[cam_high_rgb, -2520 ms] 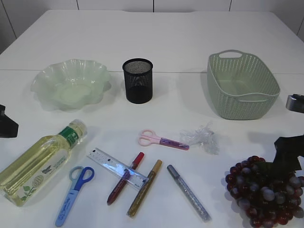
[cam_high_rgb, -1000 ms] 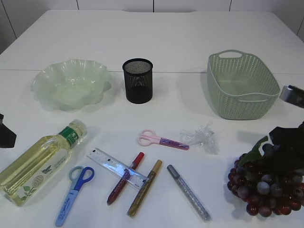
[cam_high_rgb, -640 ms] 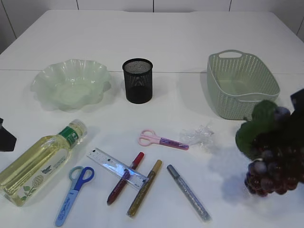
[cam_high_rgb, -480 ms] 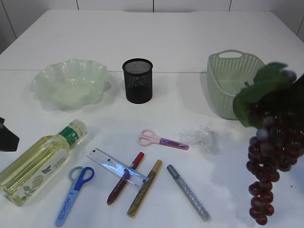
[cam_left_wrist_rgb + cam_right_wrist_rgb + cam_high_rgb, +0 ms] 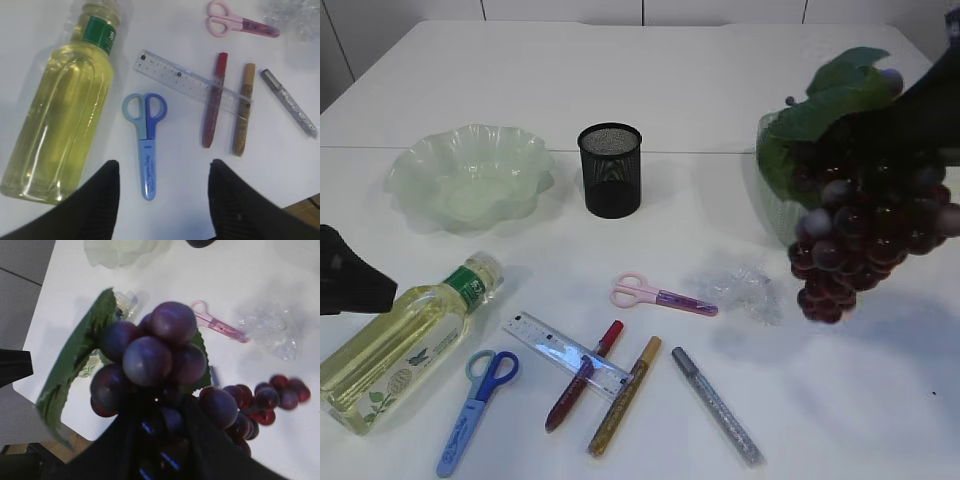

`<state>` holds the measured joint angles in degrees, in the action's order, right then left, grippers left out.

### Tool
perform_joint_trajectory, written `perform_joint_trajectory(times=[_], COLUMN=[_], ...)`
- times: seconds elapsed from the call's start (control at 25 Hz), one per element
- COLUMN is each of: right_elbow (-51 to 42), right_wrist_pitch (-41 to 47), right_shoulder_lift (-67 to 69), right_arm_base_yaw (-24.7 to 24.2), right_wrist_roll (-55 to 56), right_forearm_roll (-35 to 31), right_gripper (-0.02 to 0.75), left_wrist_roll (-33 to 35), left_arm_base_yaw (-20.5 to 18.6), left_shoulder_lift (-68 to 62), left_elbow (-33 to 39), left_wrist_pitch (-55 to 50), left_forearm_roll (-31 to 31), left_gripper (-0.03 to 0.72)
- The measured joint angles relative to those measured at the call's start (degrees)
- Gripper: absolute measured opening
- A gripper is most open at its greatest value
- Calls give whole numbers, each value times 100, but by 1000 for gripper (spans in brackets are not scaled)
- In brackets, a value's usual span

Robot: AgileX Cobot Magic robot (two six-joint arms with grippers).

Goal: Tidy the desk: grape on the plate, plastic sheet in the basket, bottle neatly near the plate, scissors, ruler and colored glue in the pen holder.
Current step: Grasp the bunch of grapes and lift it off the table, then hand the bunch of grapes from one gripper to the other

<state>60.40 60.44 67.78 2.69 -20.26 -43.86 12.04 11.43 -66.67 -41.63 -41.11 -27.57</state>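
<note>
My right gripper (image 5: 160,437) pinches the grape (image 5: 865,215) bunch near its top, fingers pressed in among the upper berries by the leaves. The bunch hangs free in the air below my fingers, in front of the basket (image 5: 770,150) and clear of the table (image 5: 720,80). The plate (image 5: 470,180) lies well away, across the table past the pen holder (image 5: 611,170).

I judge the bunch to be loose and floppy: the lower berries trail off to one side of my fingers in the wrist view, so it will likely swing as I carry it. The berries look smooth and round, so my hold could slip. A hold on the stem at the top seems surer than one on the berries; I cannot tell whether my fingers reach the stem.

My left gripper (image 5: 162,187) is spread and empty. The blue scissors (image 5: 146,137) lie between and just ahead of its fingers, flat and stiff, best taken across the narrow shaft. The bottle (image 5: 62,105) lies on its side just outside one finger; it is full, so probably heavy, and rounded enough to roll. The ruler (image 5: 190,80) lies farther ahead with a red glue pen (image 5: 212,105) under it. It is thin and flat, so hard to lift off the table. The plastic sheet (image 5: 745,290) looks crumpled and very light.
</note>
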Motion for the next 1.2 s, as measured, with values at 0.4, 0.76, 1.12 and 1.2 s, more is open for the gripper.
perform_joint_trajectory(times=[0.4,0.76,1.12,1.2], right_elbow=[38,920,1589,1675], right_wrist_pitch=[-706,-719,-522,-481], right_shoulder_lift=[193,645,995,1030], right_arm_base_yaw=[1317,1499,1522,1564], right_wrist_roll=[-22,-33,-71,-130], right_forearm_roll=[-552,-708,-949,-1091], right_gripper=[183,183,183,183], left_wrist_roll=[1811,5391,8613,9037], left_arm_base_yaw=[301,1222,1494,1494], left_shoulder_lift=[0,-11,-215,-299], left_elbow=[0,0,0,0], left_wrist_pitch=[21,427,510,467], left_forearm_roll=[-1384,-3793,-6552,-6886], left_gripper=[415,415,545,587])
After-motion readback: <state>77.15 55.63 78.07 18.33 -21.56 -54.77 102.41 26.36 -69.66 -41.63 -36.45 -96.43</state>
